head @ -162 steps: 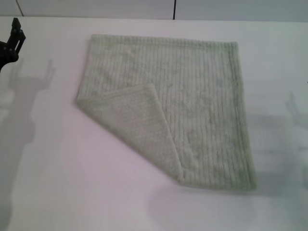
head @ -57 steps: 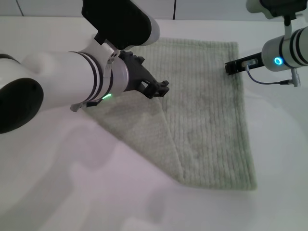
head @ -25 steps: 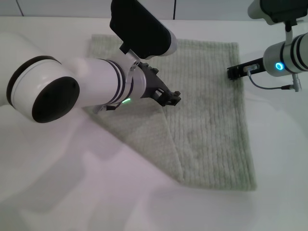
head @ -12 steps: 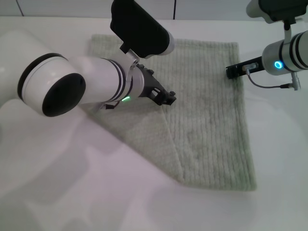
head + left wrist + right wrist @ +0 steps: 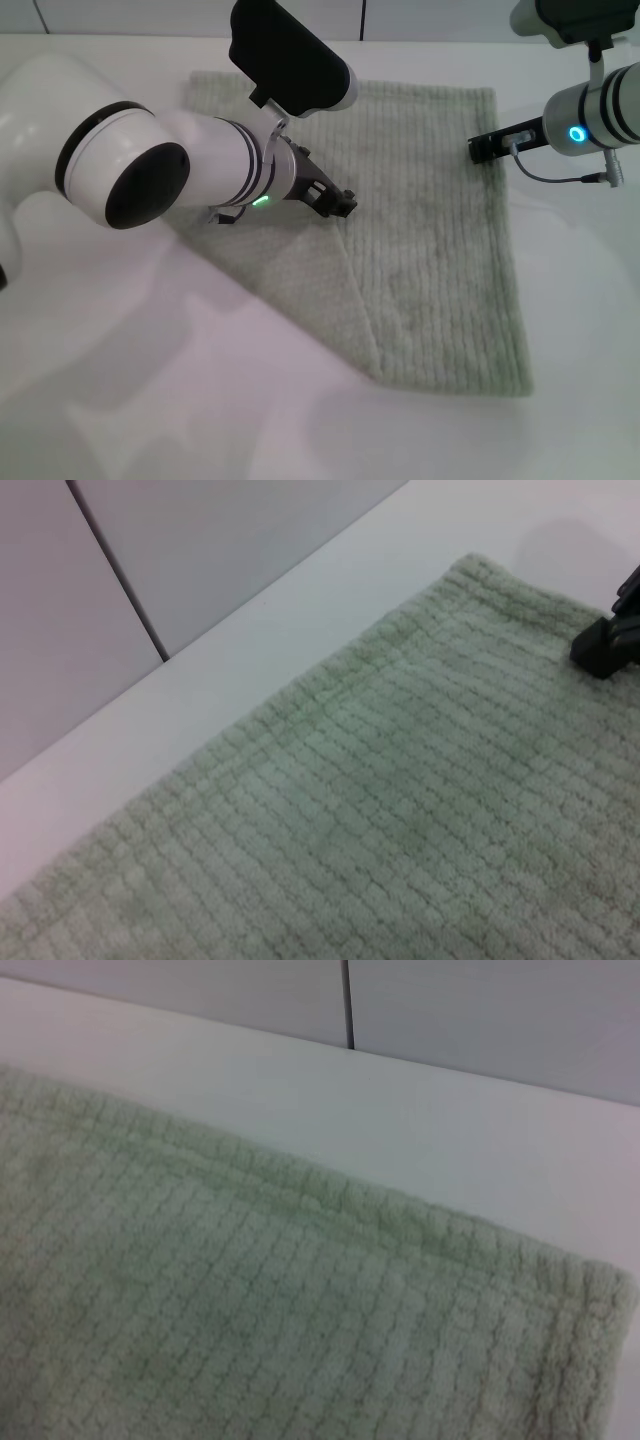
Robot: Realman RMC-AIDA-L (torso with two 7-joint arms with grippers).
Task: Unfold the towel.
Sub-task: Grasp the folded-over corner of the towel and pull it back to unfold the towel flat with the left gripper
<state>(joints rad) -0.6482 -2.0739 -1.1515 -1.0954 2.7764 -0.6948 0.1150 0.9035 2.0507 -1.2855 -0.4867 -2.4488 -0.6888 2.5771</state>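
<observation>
The pale green ribbed towel (image 5: 430,250) lies flat on the white table (image 5: 120,400). Its near-left corner is folded over onto it as a triangular flap (image 5: 290,275). My left gripper (image 5: 342,205) is low over the towel at the tip of that flap, where the flap's edge meets the layer below. My right gripper (image 5: 483,149) rests at the towel's right edge, near its far right corner. The left wrist view shows the towel's far hem (image 5: 400,830) and the right gripper (image 5: 608,645) farther off. The right wrist view shows the towel's hemmed corner (image 5: 250,1310).
The white table (image 5: 400,1150) runs on past the towel on all sides. A pale wall with a dark vertical seam (image 5: 362,18) stands behind the table's far edge. My bulky left arm (image 5: 150,180) covers the towel's left part.
Over the last second my left gripper has drawn back a little to the left at the flap's tip, and the arm behind it has swung. The right gripper has held its place.
</observation>
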